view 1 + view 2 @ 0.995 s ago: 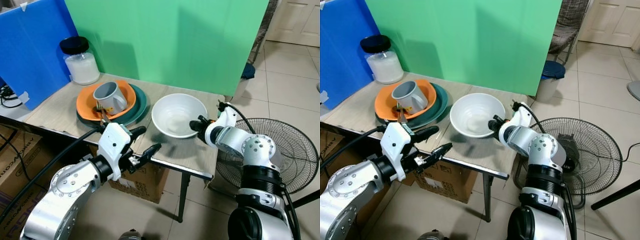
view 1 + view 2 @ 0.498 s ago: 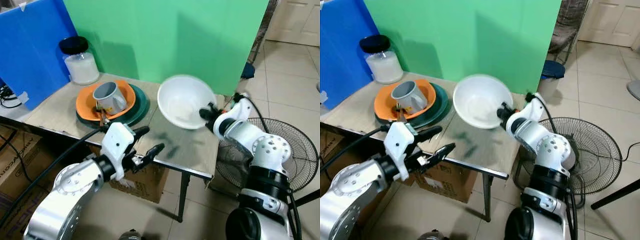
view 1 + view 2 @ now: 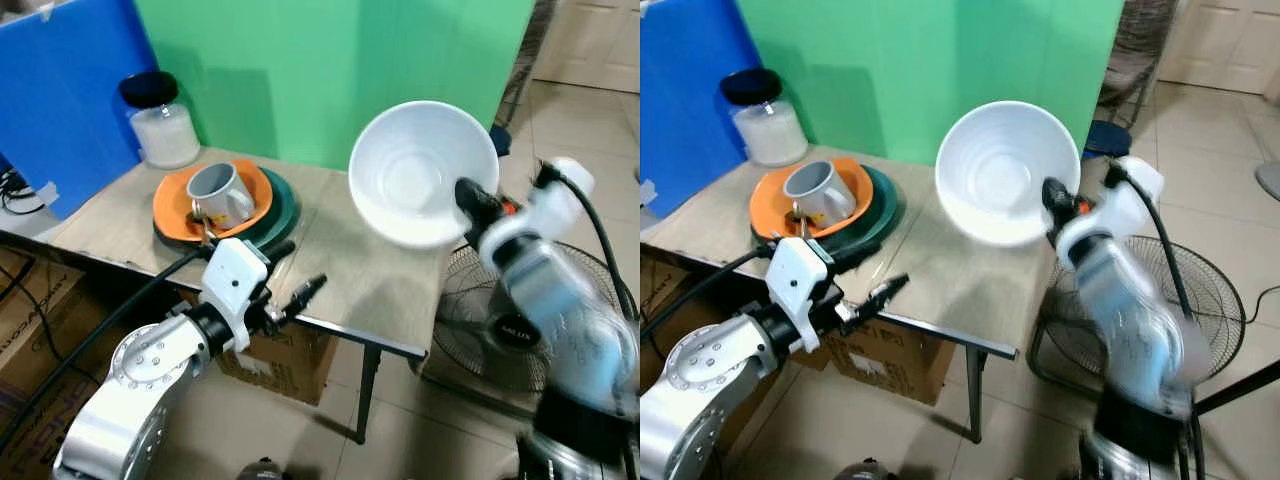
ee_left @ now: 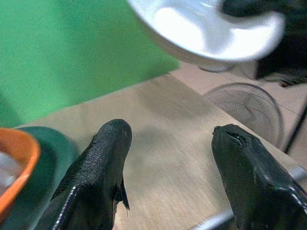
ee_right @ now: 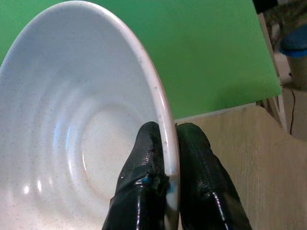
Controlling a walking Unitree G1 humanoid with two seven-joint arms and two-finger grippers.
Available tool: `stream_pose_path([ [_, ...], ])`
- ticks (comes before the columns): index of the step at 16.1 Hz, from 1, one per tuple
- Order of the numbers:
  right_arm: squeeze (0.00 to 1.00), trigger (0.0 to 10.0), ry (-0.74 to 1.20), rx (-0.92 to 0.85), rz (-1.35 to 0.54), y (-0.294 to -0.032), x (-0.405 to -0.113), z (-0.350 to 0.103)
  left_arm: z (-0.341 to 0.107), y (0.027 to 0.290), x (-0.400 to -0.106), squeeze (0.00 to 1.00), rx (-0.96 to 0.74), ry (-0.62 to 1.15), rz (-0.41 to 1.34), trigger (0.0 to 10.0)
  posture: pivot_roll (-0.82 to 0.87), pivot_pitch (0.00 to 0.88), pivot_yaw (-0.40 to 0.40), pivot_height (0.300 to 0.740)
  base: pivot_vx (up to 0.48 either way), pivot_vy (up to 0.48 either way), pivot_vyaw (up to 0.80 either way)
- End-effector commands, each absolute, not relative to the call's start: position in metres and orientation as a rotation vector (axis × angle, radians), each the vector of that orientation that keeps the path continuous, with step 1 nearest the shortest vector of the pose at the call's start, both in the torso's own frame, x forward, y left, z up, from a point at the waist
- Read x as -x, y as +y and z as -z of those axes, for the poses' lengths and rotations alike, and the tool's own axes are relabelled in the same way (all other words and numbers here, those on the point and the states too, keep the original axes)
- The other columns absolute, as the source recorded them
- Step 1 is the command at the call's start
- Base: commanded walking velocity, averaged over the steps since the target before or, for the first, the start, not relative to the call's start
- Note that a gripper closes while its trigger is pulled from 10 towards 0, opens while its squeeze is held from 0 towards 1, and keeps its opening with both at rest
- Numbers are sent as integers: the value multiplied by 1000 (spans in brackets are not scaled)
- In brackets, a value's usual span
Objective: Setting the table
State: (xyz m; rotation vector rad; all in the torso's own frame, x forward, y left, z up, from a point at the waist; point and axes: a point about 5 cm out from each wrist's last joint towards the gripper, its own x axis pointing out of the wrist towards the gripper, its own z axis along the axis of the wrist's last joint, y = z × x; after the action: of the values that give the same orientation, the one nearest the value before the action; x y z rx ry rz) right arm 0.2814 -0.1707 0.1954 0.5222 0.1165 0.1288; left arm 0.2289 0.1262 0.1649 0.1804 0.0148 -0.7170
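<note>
A white bowl (image 3: pixel 420 170) hangs tilted in the air above the table's right end, its hollow facing me. My right gripper (image 3: pixel 468 196) is shut on the bowl's rim (image 5: pixel 165 120), one finger inside and one outside. A grey mug (image 3: pixel 220 193) stands on an orange plate (image 3: pixel 170 205) stacked on a dark green plate (image 3: pixel 283 208) at the table's left. My left gripper (image 3: pixel 298 272) stands open at the table's near edge, by the green plate, with nothing between its fingers (image 4: pixel 96 167).
The wooden table (image 3: pixel 360 290) has bare room under the bowl. A glass jar (image 3: pixel 160 125) with a black lid stands at the back left, before blue and green boards. A floor fan (image 3: pixel 1210 300) sits right of the table; cardboard boxes (image 3: pixel 30 320) lie beneath.
My right gripper has lifted the bowl off the table, up and to the right, tilting it to face me. My left gripper has edged slightly forward.
</note>
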Motion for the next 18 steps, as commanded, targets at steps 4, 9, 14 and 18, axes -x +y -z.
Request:
stream_pose_path([
  [4, 0, 10000, 22, -282, -82, -171, -253, -190, -164, 129, -237, 0, -161, -4, 547, 10000, 174, 0, 12, 727, 0, 0, -400],
  [9, 0, 10000, -25, -238, 76, -188, -240, -190, -167, 121, -241, 0, -142, -59, 460, 10000, 158, 0, 16, 727, 0, 0, -800],
  [14, 0, 10000, 24, -207, 175, -196, -238, -177, -168, 127, -249, 0, -167, -71, 376, 10000, 147, 0, 26, 727, 0, 0, -800],
  [18, 0, 10000, 37, -206, 167, -190, -242, -175, -168, 128, -249, 0, -149, -75, 362, 10000, 146, 0, 24, 727, 0, 0, -800],
])
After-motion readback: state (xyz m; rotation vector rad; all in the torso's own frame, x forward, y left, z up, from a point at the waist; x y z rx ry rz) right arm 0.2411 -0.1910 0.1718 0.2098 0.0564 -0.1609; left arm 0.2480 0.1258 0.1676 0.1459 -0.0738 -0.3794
